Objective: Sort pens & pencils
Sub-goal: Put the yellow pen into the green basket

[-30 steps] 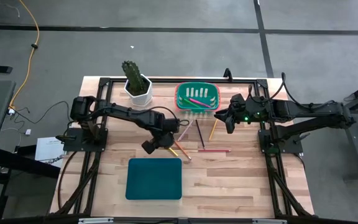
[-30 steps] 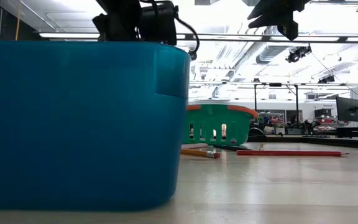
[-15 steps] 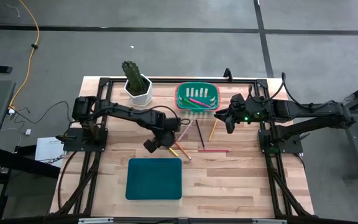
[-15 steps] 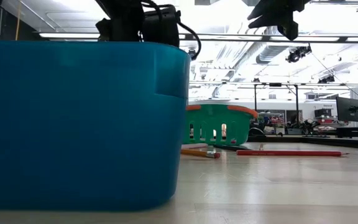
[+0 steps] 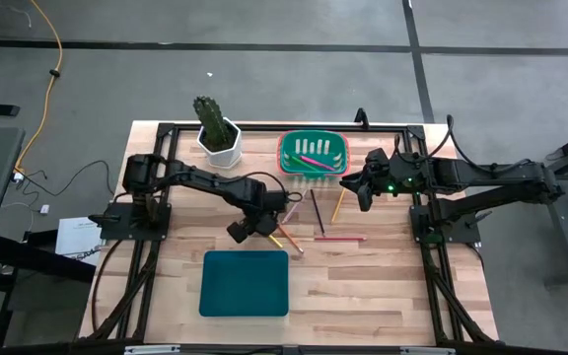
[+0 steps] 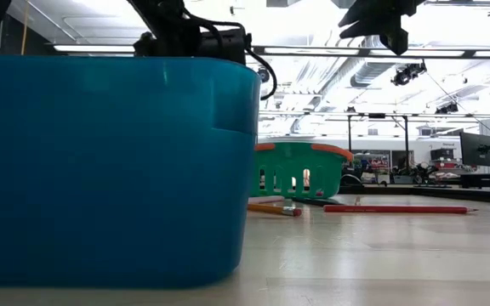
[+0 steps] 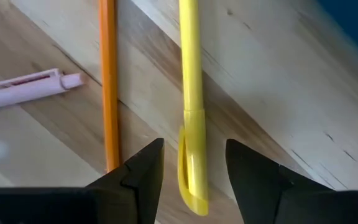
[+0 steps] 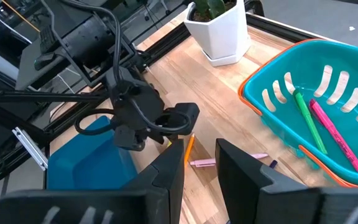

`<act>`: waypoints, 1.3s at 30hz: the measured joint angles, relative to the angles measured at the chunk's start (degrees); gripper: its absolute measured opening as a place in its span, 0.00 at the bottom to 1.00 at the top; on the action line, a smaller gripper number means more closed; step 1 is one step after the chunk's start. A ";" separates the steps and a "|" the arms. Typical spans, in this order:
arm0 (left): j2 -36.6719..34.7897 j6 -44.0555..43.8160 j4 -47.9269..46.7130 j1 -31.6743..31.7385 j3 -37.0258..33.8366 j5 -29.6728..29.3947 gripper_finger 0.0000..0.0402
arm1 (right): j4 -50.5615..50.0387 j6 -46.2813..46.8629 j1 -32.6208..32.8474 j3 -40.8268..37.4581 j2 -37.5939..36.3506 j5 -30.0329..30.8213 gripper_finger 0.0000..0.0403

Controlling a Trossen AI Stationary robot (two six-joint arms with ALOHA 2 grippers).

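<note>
Currently the left gripper (image 7: 191, 171) hangs over the middle of the table (image 5: 383, 286), fingers spread apart and holding nothing, straddling a yellow pen (image 7: 190, 106) that lies flat on the wood. An orange pencil (image 7: 108, 81) and a pale pink pen (image 7: 27, 89) lie just beside it. The right gripper (image 5: 361, 187) waits parted and empty near the green basket (image 5: 313, 151) at the far edge, which contains pink and green pens (image 8: 325, 127). A blue bin (image 5: 245, 283) sits near the front edge. A potted cactus (image 5: 217, 128) stands beside the basket.
</note>
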 joint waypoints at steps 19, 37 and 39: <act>1.00 0.24 1.84 0.04 0.04 -0.25 0.40 | -0.01 -0.17 0.00 0.00 -0.02 0.00 0.21; 1.18 0.25 -0.01 0.02 0.00 1.32 0.24 | -0.16 -0.20 0.00 0.00 -0.02 -0.05 0.21; 1.19 0.22 -0.39 0.02 0.00 1.41 0.24 | -0.16 -0.20 0.00 0.00 0.00 -0.05 0.21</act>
